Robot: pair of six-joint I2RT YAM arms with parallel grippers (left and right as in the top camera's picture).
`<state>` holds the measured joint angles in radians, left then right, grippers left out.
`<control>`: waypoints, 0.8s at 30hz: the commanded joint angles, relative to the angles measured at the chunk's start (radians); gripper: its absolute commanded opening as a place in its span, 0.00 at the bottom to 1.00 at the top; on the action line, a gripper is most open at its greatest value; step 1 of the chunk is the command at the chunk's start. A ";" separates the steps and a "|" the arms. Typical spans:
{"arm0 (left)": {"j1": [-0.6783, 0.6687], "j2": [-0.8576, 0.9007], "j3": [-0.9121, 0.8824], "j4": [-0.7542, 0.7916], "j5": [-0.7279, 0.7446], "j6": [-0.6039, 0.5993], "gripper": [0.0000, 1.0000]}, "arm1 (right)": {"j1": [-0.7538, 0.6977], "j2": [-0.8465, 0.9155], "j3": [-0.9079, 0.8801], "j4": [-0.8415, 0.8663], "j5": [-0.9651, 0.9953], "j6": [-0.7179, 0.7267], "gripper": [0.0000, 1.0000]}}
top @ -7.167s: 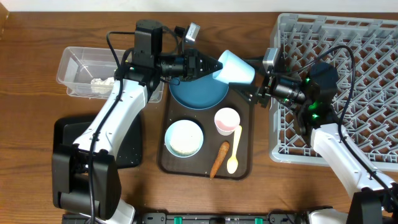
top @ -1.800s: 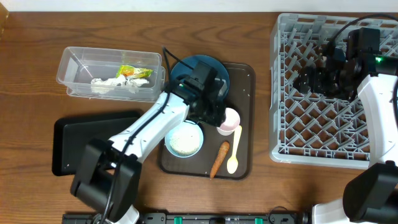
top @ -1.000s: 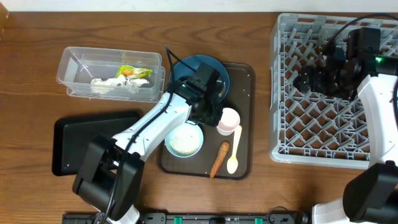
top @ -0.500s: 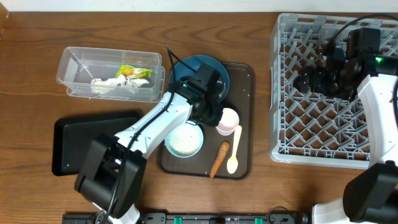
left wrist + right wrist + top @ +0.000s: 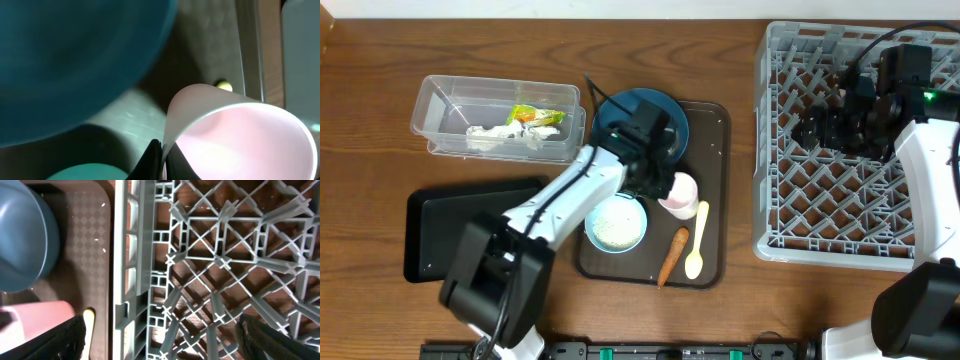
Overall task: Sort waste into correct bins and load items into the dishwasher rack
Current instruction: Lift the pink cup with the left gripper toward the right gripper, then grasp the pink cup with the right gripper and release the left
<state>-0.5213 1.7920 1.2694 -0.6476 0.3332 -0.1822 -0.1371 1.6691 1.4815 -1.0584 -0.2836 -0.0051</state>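
Pink cup [image 5: 678,193] has just tipped over in my left gripper [image 5: 160,160].

Nearest me, the carrot [image 5: 671,256], spoon [image 5: 697,240] and bowl [image 5: 616,222] lie on the tray [image 5: 715,150]. Just behind them the cup, upright half a second ago, now leans on its side. My wrist view shows the left gripper pinched on its rim wall. I judge that the grasp has taken and the carry to the rack [image 5: 860,215] can begin. The plate [image 5: 638,110] waits behind it. Farther off, my right gripper [image 5: 167,340] hangs spread wide and empty over the rack.
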 commanded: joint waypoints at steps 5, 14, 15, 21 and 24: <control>0.202 -0.183 0.076 0.141 0.084 -0.097 0.06 | 0.008 0.005 -0.005 0.064 -0.025 0.014 0.94; 0.336 -0.080 0.076 0.508 0.802 -0.246 0.06 | 0.057 0.016 -0.005 0.137 -0.758 -0.575 0.96; 0.336 -0.061 0.076 0.556 0.863 -0.246 0.06 | 0.071 0.018 -0.005 0.139 -0.795 -0.622 0.96; 0.332 0.003 0.076 0.675 0.957 -0.325 0.06 | 0.159 0.019 -0.005 0.236 -0.846 -0.688 0.95; 0.332 0.006 0.076 0.749 1.034 -0.334 0.06 | 0.195 0.019 -0.006 0.301 -0.843 -0.689 0.93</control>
<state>-0.1909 1.8000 1.3399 0.0605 1.2221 -0.4774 0.0254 1.6810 1.4788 -0.7837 -1.0477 -0.6285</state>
